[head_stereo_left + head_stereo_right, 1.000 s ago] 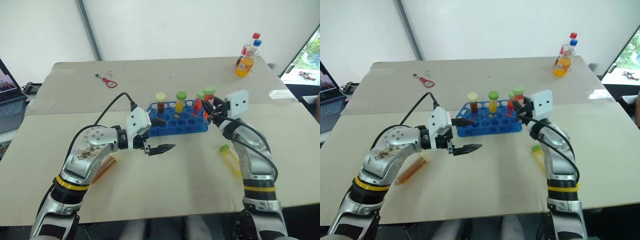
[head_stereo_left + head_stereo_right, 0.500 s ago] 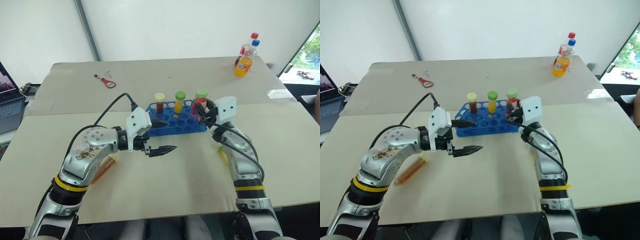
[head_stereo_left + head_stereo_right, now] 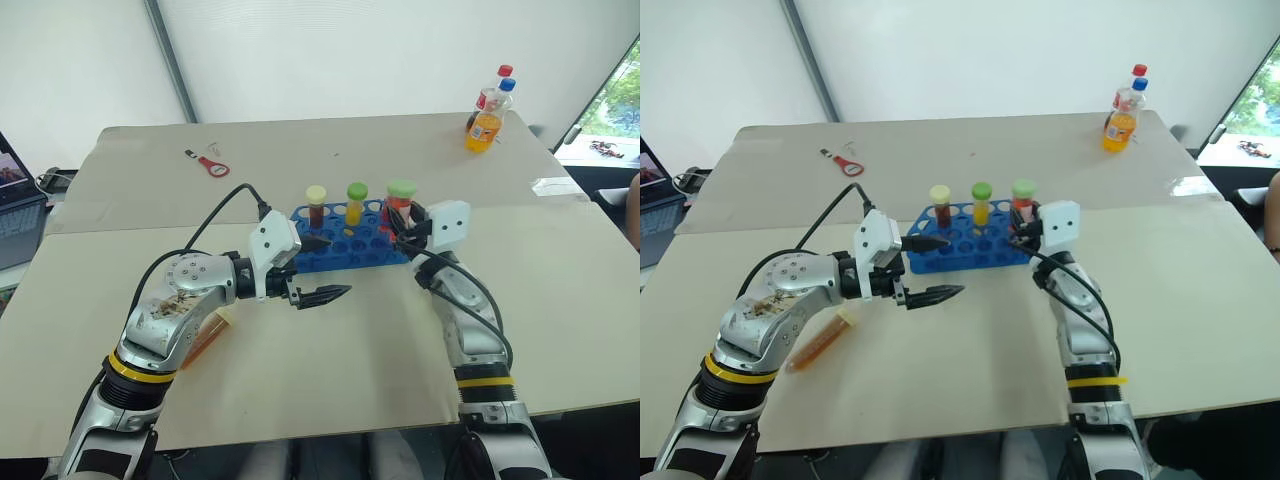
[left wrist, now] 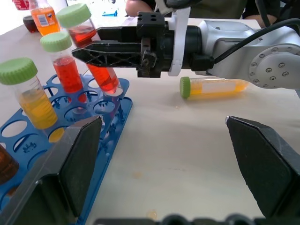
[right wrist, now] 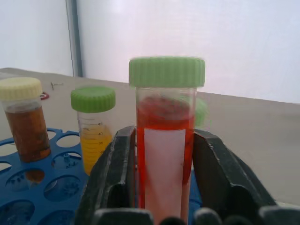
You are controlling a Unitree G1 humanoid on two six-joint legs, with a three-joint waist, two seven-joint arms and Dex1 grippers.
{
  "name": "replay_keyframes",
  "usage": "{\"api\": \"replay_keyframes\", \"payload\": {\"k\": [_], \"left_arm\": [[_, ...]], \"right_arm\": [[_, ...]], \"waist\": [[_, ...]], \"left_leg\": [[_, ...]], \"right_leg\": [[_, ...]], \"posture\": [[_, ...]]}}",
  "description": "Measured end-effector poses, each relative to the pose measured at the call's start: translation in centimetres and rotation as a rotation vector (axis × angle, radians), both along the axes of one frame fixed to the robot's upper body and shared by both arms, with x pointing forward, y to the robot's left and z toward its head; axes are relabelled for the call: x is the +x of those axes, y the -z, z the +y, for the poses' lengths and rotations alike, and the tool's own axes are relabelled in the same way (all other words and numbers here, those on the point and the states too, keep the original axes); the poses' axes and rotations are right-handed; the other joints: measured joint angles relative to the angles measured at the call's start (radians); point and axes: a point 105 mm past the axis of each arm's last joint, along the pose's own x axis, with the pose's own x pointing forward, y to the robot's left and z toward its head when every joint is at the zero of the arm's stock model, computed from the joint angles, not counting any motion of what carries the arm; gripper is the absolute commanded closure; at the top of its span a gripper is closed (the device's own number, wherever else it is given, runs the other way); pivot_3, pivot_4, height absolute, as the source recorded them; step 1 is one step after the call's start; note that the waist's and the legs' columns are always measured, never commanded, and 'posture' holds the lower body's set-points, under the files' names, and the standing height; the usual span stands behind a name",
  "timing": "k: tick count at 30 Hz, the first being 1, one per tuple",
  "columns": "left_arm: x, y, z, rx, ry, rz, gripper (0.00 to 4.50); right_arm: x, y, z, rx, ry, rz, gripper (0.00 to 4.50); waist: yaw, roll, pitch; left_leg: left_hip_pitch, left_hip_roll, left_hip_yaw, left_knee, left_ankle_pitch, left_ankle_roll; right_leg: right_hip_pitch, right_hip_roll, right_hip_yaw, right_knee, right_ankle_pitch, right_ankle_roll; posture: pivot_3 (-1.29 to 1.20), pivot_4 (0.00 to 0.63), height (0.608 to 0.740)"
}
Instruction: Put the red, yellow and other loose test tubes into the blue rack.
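The right claw (image 4: 101,49) is at the right end of the blue rack (image 3: 352,243), and its two black fingers (image 5: 115,176) stand on both sides of a red tube with a green cap (image 5: 165,136); the tube's tip sits in a hole at the rack's corner and the tube leans a little. Whether the fingers press the tube or stand slightly off it, I cannot tell — the gaps look very thin. The left claw (image 3: 318,270) is wide apart and holds nothing; it hovers just in front of the rack's left part, pointing to the right. The rack stands in the middle of the tabletop (image 3: 330,370) and carries more tubes: a brown tube with a pale yellow cap (image 3: 317,206) at the left, a yellow tube with a green cap (image 3: 356,203) next to it, and a second red tube with a green cap (image 4: 64,63) close behind the one between the fingers. Two loose tubes lie on the tabletop: an orange tube (image 3: 821,340) under the left forearm, and a yellow-orange tube with a green cap (image 4: 213,87) beside the right arm. Far from the rack, a small red-handled tool (image 3: 209,163) lies at the back left, and two drink bottles (image 3: 487,110) stand at the back right — one with orange liquid. A laptop (image 3: 17,205) is at the left edge.
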Motion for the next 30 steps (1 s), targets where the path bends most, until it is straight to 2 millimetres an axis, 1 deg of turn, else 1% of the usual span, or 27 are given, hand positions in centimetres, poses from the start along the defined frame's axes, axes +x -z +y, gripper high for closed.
{"api": "replay_keyframes", "payload": {"k": [1, 4, 8, 12, 15, 17, 19, 20, 23, 24, 27, 30], "left_arm": [[0.0, 0.0, 0.0, -0.001, -0.001, 0.000, 0.00], [0.1, -0.1, -0.1, -0.009, -0.005, -0.004, 0.00], [0.1, -0.2, -0.2, -0.013, -0.009, -0.005, 0.00], [0.1, -0.1, -0.2, -0.013, -0.012, -0.002, 0.00], [-0.1, 0.3, 0.3, 0.019, -0.002, 0.008, 0.00], [-0.5, 0.8, 0.4, 0.050, 0.025, 0.014, 0.00], [-1.2, 1.2, 0.3, 0.095, 0.080, 0.002, 0.00], [-1.7, 1.4, 0.2, 0.125, 0.119, -0.013, 0.00], [-2.6, 1.8, 0.1, 0.184, 0.197, -0.048, 0.00], [-2.9, 2.1, 0.1, 0.210, 0.229, -0.057, 0.00], [-3.7, 2.5, -0.2, 0.232, 0.293, -0.064, 0.00], [-4.1, 2.4, -0.6, 0.219, 0.325, -0.069, 0.00]], "right_arm": [[0.0, 0.2, -0.1, 0.006, 0.000, 0.008, 1.06], [-0.1, 0.2, -0.4, 0.004, -0.002, 0.009, 0.05], [-0.7, 0.3, -1.5, -0.017, 0.010, 0.022, 0.02], [-3.3, 0.0, -3.5, -0.089, -0.001, 0.085, 0.02], [-6.1, -0.5, -4.9, -0.162, -0.046, 0.182, 0.02], [-7.5, -0.8, -5.3, -0.201, -0.077, 0.262, 0.02], [-8.9, -0.7, -5.4, -0.228, -0.122, 0.402, 0.02], [-9.6, -0.4, -5.6, -0.256, -0.135, 0.491, 0.02], [-11.0, 0.6, -6.6, -0.339, -0.119, 0.663, 0.02], [-11.4, 1.0, -7.4, -0.380, -0.094, 0.735, 0.02], [-11.9, 1.8, -9.9, -0.437, -0.002, 0.881, 0.02], [-11.8, 3.2, -10.7, -0.460, -0.005, 0.986, 0.02]], "waist": [[-0.001, 0.000, 0.000], [-0.003, 0.000, 0.000], [-0.002, 0.000, 0.000], [0.010, 0.000, 0.000], [0.018, 0.000, 0.000], [0.017, 0.000, 0.000], [0.018, 0.000, 0.000], [0.019, 0.000, 0.000], [0.023, 0.000, 0.000], [0.023, 0.000, 0.000], [0.025, -0.001, 0.000], [0.024, -0.001, 0.000]], "left_leg": [[0.000, 0.000, 0.000, 0.000, 0.000, 0.000], [0.000, 0.000, 0.000, 0.000, 0.000, 0.000], [0.000, 0.000, 0.000, -0.001, -0.001, 0.001], [-0.001, 0.000, 0.000, -0.001, -0.002, 0.004], [-0.001, 0.000, 0.001, -0.001, -0.003, 0.005], [0.001, 0.000, 0.001, -0.001, -0.003, 0.005], [0.001, 0.001, 0.002, -0.001, -0.003, 0.006], [0.001, 0.002, 0.001, -0.001, -0.003, 0.006], [0.001, 0.001, 0.002, 0.000, -0.003, 0.006], [0.001, 0.001, 0.003, 0.000, -0.003, 0.006], [0.001, 0.001, 0.003, 0.001, -0.004, 0.007], [0.000, 0.002, 0.005, 0.001, -0.004, 0.007]], "right_leg": [[0.000, 0.000, 0.000, 0.000, 0.000, 0.000], [0.000, 0.000, 0.000, 0.000, 0.000, 0.000], [0.000, 0.000, 0.000, 0.000, 0.000, 0.000], [0.000, 0.000, 0.000, -0.001, 0.000, 0.000], [0.000, 0.000, 0.000, -0.002, 0.000, 0.000], [0.001, 0.000, 0.001, -0.002, 0.000, 0.000], [0.002, 0.001, 0.001, -0.002, 0.000, 0.000], [0.003, 0.001, 0.001, -0.002, 0.000, 0.000], [0.004, 0.001, 0.001, -0.003, 0.000, 0.000], [0.004, 0.001, 0.001, -0.003, 0.000, 0.000], [0.004, 0.001, 0.000, -0.004, 0.000, 0.000], [0.004, 0.000, 0.001, -0.004, 0.000, 0.000]], "posture": [[0.00, 0.150, 0.740], [0.00, 0.150, 0.740], [0.00, 0.150, 0.740], [0.00, 0.150, 0.740], [0.00, 0.150, 0.740], [0.00, 0.150, 0.740], [0.00, 0.150, 0.740], [0.00, 0.150, 0.740], [0.00, 0.150, 0.740], [0.00, 0.150, 0.740], [0.00, 0.150, 0.740], [0.00, 0.150, 0.740]]}}
